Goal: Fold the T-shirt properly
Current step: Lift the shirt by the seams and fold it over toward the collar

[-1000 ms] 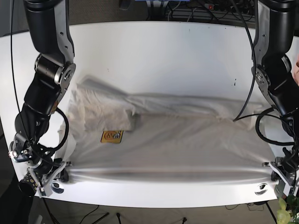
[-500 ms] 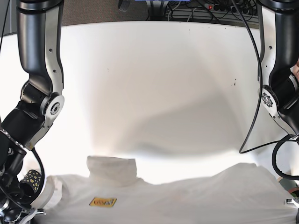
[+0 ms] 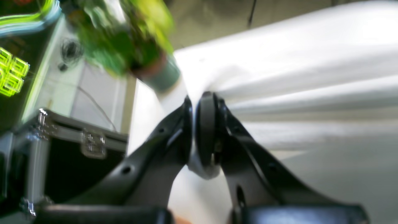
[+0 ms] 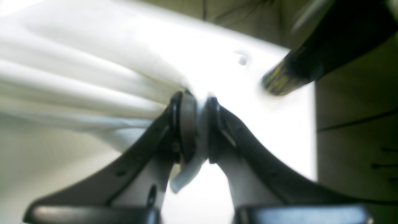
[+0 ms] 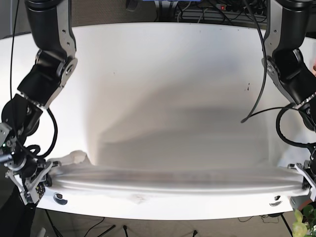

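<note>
Where the near edge of the table (image 5: 163, 74) runs, the T-shirt (image 5: 173, 177) is found, drawn out as a long, low, blurred band of white cloth between the two arms. It is held taut at both ends, presumably so that the fabric may be spread flat before any fold is laid. One end of the cloth is pinched by the left gripper (image 3: 194, 124), its fingers pressed together on a bunched corner from which taut pleats fan out. The other end is nipped likewise by the right gripper (image 4: 194, 130), with a tongue of white fabric seen hanging below its closed fingers. A small ruffle of cloth is noted lying just beside the right gripper in the base view. Folding proper is judged not yet begun. Beyond the table, a potted plant (image 3: 130, 43) and a black case (image 3: 74, 155) are recorded in the left wrist view, both blurred.
</note>
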